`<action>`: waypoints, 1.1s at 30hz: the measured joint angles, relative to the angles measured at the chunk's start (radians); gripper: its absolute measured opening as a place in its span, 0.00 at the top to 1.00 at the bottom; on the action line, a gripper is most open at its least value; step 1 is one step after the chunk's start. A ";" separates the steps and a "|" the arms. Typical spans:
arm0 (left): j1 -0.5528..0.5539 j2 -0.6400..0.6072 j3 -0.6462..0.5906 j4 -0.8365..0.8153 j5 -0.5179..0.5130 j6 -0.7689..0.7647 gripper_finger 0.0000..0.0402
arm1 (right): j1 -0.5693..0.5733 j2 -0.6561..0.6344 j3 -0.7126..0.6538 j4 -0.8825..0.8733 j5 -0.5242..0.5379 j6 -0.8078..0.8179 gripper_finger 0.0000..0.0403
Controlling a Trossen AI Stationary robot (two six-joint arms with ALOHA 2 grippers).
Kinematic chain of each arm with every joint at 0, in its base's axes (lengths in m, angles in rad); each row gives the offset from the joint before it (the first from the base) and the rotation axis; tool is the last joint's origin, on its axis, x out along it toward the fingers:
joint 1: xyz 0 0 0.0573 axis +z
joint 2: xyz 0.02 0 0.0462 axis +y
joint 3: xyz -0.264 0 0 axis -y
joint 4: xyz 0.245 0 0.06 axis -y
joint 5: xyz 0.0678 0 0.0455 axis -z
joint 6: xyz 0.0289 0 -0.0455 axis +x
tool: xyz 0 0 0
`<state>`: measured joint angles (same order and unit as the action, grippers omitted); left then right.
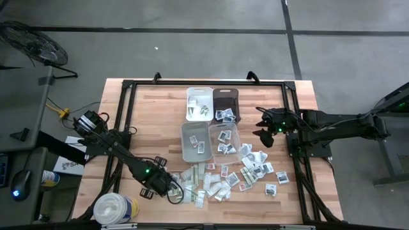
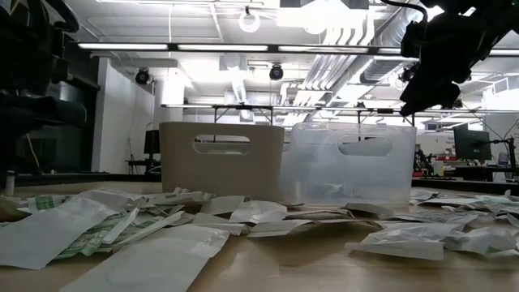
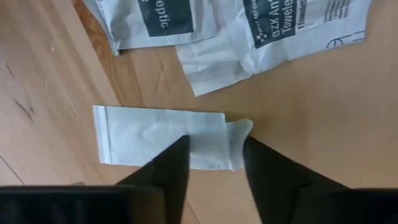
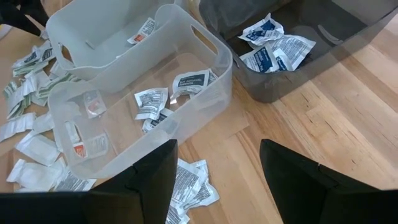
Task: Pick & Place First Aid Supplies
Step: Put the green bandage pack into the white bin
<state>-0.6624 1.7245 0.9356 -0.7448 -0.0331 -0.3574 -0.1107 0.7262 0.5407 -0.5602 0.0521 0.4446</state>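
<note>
Reaching low over the tabletop (image 1: 147, 102), the left claw (image 1: 171, 190) stands at the left edge of the pile of packets (image 1: 220, 182). Its fingers (image 3: 171, 171) are apart, one over the middle and one at the end of a plain white packet (image 3: 149, 137) that lies flat on the wood; I cannot tell if they touch it. The other packets lie scattered on the tabletop in front of the bins, and some are already inside the clear bin (image 4: 124, 106), the dark bin (image 4: 292, 56) and the white bin (image 1: 199, 103). The right claw (image 1: 264, 131) hangs in the air beside the clear bin, its fingers (image 4: 149, 180) wide apart and holding nothing.
</note>
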 joint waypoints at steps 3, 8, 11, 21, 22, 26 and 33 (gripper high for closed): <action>0.000 0.001 0.000 -0.002 -0.004 -0.015 0.74 | 0.000 0.000 0.000 0.000 0.000 0.000 0.45; 0.001 0.003 0.005 -0.007 -0.006 -0.018 0.88 | 0.000 0.000 0.000 0.000 0.000 0.000 0.45; 0.001 0.004 0.019 -0.015 -0.010 -0.014 0.97 | 0.000 0.000 0.000 0.000 0.000 0.000 0.45; 0.001 -0.060 0.041 -0.027 -0.019 -0.015 0.99 | 0.000 0.000 0.000 0.000 0.000 0.000 0.45; 0.002 -0.078 0.042 -0.028 -0.028 -0.018 0.99 | 0.000 0.000 0.000 0.000 0.000 0.000 0.45; 0.002 -0.153 0.042 -0.035 -0.054 -0.026 1.00 | 0.000 0.000 0.000 0.003 0.000 -0.003 0.45; 0.006 -0.317 0.043 -0.014 -0.175 -0.075 1.00 | 0.000 0.000 0.000 0.004 0.001 -0.006 0.45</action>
<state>-0.6560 1.4074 0.9783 -0.7590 -0.2079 -0.4329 -0.1106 0.7265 0.5407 -0.5560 0.0528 0.4384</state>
